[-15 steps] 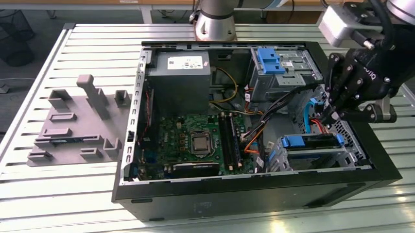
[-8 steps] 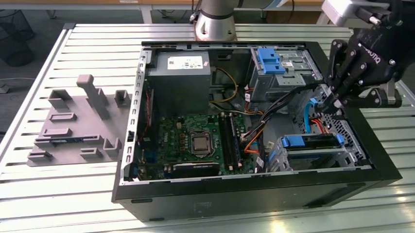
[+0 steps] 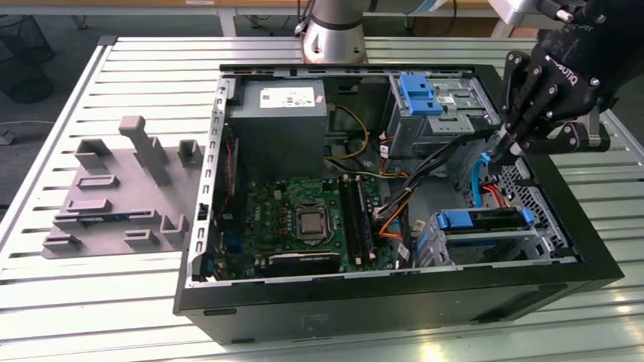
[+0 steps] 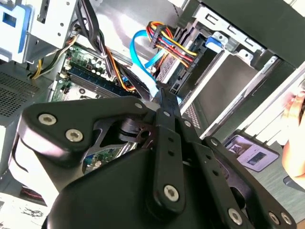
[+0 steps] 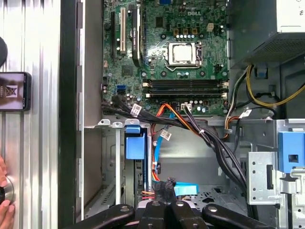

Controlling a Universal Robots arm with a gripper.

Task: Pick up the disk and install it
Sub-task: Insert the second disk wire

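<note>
Tool (image 3: 500, 147), tips drawn together and holding nothing, poised inside open computer case (image 3: 593, 260) among cables. Disk (image 3: 481, 220) seated in blue-railed bay just below tool, toward case's front edge, long axis across bay.

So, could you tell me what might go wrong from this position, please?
1. The claw hangs right by the blue data cable and the coloured power wires; it may snag or unplug them.
2. A person's hand rests at the table edge beside the case, possibly in the robot's way.
</note>
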